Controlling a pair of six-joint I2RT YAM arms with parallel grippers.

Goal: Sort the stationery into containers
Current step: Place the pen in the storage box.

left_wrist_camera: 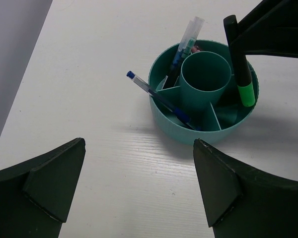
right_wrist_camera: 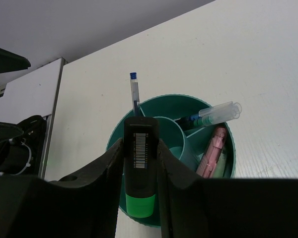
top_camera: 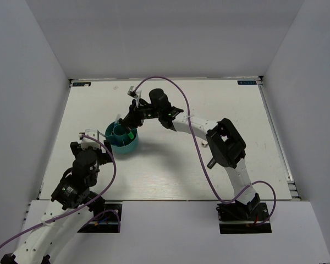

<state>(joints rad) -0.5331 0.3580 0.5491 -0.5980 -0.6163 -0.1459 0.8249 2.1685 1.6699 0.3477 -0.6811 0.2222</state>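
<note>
The round teal organiser (top_camera: 122, 144) stands left of the table's middle. It also shows in the left wrist view (left_wrist_camera: 204, 135) and the right wrist view (right_wrist_camera: 113, 143). My right gripper (top_camera: 133, 122) (right_wrist_camera: 140, 145) is shut on a black-green highlighter (right_wrist_camera: 140, 163) (left_wrist_camera: 240, 64). It holds the highlighter upright, green end down, over the organiser's right side beside the central tube (left_wrist_camera: 204, 74). In the compartments are a blue pen (left_wrist_camera: 156, 95) (right_wrist_camera: 134, 93), clear-capped pens (left_wrist_camera: 186, 39) (right_wrist_camera: 214, 114) and a pink marker (right_wrist_camera: 212, 151). My left gripper (top_camera: 91, 146) (left_wrist_camera: 138, 148) is open and empty, just short of the organiser.
White walls close in the table on three sides. The table's far edge (top_camera: 165, 81) has dark corner markers. Purple cables (top_camera: 113, 165) loop from both arms. The right arm's elbow (top_camera: 226, 144) hangs over the table's right half.
</note>
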